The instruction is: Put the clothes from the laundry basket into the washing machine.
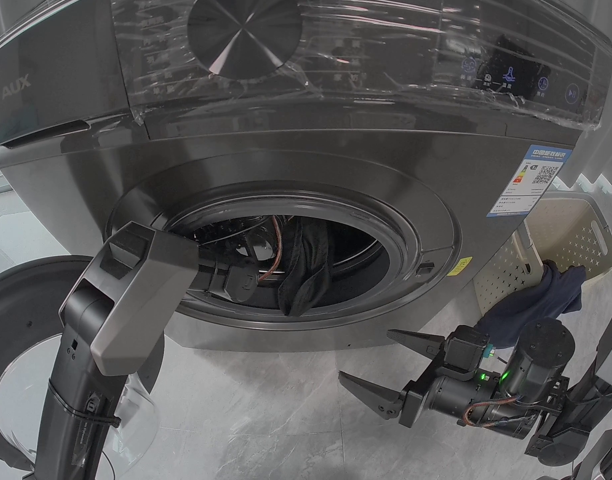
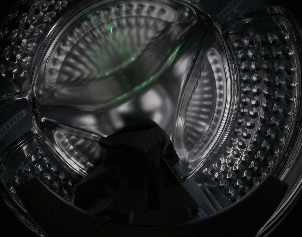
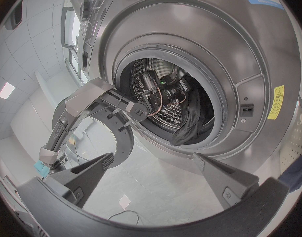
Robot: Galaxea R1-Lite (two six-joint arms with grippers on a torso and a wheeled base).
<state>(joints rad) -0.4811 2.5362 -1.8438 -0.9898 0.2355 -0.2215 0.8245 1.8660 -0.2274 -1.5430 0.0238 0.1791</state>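
Above grey floor tiles (image 1: 252,401) the right hand (image 1: 364,353) gapes empty; left hand (image 3: 181,84), in the dark-grey metal washing machine (image 1: 399,188) by a black cloth garment (image 1: 306,268), grip unclear

Dark drum (image 2: 256,83), green glints, bright outside.

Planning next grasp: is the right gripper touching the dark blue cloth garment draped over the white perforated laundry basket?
Apart. Right wrist view: the open right gripper has bare floor between its fingers; the dark blue garment sits clear of them.
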